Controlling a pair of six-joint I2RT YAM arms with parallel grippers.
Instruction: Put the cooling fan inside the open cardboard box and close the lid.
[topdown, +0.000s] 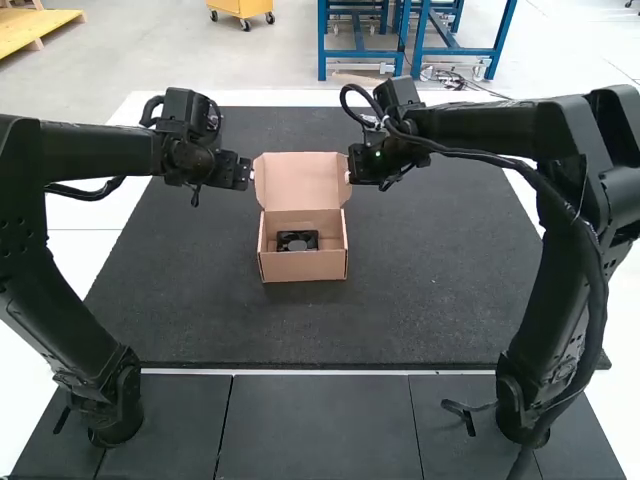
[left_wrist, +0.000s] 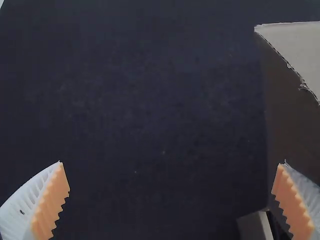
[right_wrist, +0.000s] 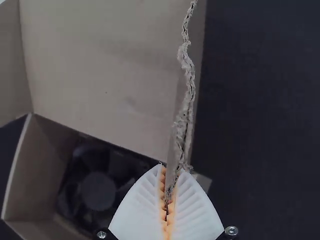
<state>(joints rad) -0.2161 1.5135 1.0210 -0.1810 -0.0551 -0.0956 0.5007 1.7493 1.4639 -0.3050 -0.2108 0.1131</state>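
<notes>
A small cardboard box (topdown: 303, 255) sits mid-mat with its lid (topdown: 301, 181) standing up at the back. The black cooling fan (topdown: 297, 240) lies inside it, also seen as the fan (right_wrist: 95, 187) in the right wrist view. My right gripper (topdown: 351, 177) is at the lid's right edge, and its white ribbed fingers (right_wrist: 192, 207) are shut on the torn edge of the lid flap (right_wrist: 181, 120). My left gripper (topdown: 246, 176) hangs just left of the lid's left edge, open, its orange pads (left_wrist: 50, 200) wide apart over the mat, with the lid's edge (left_wrist: 292, 75) beside one finger.
A dark mat (topdown: 440, 260) covers the table, with white table margins (topdown: 70, 230) at its sides. Both arms stretch in from left and right toward the box. Open mat lies in front of the box and to both sides.
</notes>
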